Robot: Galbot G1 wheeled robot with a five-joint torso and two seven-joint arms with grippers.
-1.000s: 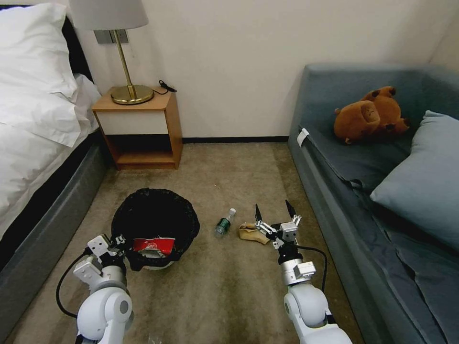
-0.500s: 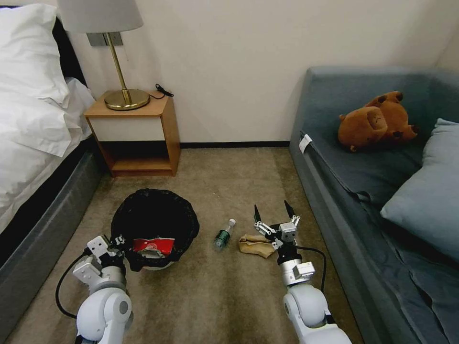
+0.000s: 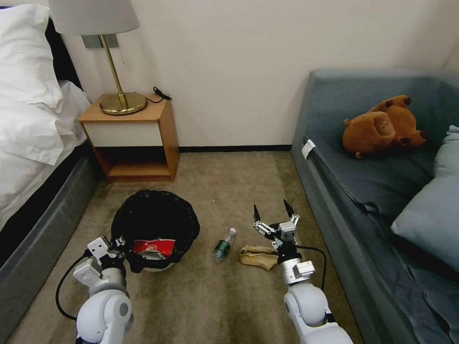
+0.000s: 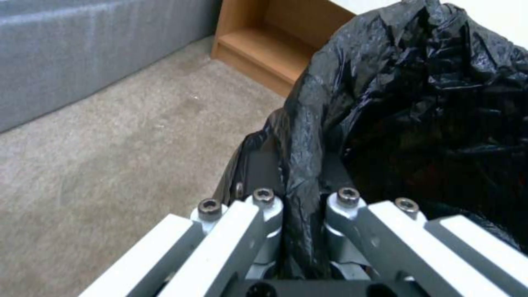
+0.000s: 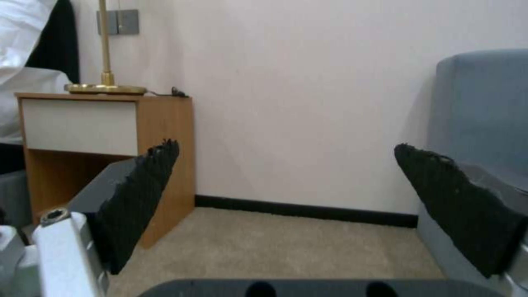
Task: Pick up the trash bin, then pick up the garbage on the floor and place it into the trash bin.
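Note:
The trash bin [image 3: 155,224], white with a crinkled black bag over its rim, hangs at the lower left of the head view. My left gripper [image 3: 120,246] is shut on the near rim of the trash bin [image 4: 418,123]; the bag fold sits pinched between the fingers [image 4: 264,214]. A crumpled red-and-white wrapper [image 3: 153,247] lies inside by the near rim. On the carpet lie a small green white-capped bottle [image 3: 224,245] and a crumpled brown paper bag [image 3: 258,256]. My right gripper [image 3: 273,211] hovers open above the paper bag, with nothing between its black pads [image 5: 143,198].
A wooden nightstand [image 3: 131,138] with a brass lamp [image 3: 117,95] stands at the wall ahead. A bed [image 3: 33,143] runs along the left. A grey sofa [image 3: 382,191] with a brown plush toy [image 3: 382,126] and a cushion runs along the right. Carpet lies between them.
The whole picture has shifted, so the camera moved: the room's things slid down and apart. Bottle and paper bag now sit nearer to me. Both grippers hold the same pose.

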